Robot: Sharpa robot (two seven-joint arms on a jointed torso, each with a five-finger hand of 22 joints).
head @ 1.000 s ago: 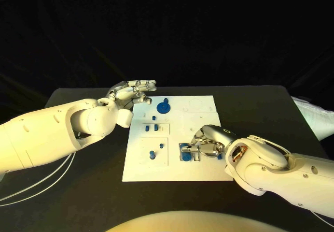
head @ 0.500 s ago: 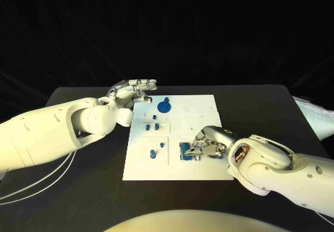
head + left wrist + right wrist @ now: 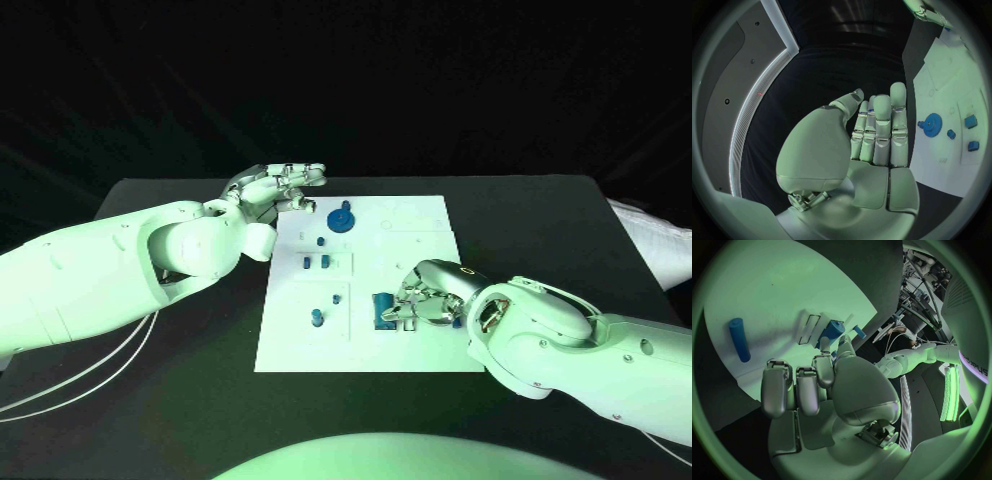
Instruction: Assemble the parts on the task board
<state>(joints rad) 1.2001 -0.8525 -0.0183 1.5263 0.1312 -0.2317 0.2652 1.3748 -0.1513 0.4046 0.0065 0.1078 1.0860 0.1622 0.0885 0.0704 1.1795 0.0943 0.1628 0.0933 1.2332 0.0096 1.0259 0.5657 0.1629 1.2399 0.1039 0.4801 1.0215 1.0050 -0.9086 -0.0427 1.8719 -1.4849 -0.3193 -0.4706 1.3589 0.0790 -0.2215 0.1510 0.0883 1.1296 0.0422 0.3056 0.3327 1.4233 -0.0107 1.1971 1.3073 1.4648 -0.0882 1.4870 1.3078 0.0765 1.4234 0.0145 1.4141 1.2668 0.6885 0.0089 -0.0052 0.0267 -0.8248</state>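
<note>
Black desk (image 3: 548,215) with the white task board (image 3: 418,225) at its middle.
Right robot hand (image 3: 426,300) pinches a blue part (image 3: 384,310) at the board's near right; left robot hand (image 3: 274,187), fingers straight and empty, hovers beside the far left corner, near the blue gear (image 3: 340,220).

A black table (image 3: 548,215) carries everything; its top is matte and dark. Behind it hangs a black backdrop (image 3: 375,80). At the table's right edge lies a pale, crumpled cloth-like thing (image 3: 656,245), partly cut off by the picture's edge. Two thin white cables (image 3: 87,375) curve across the near left part of the table.
</note>
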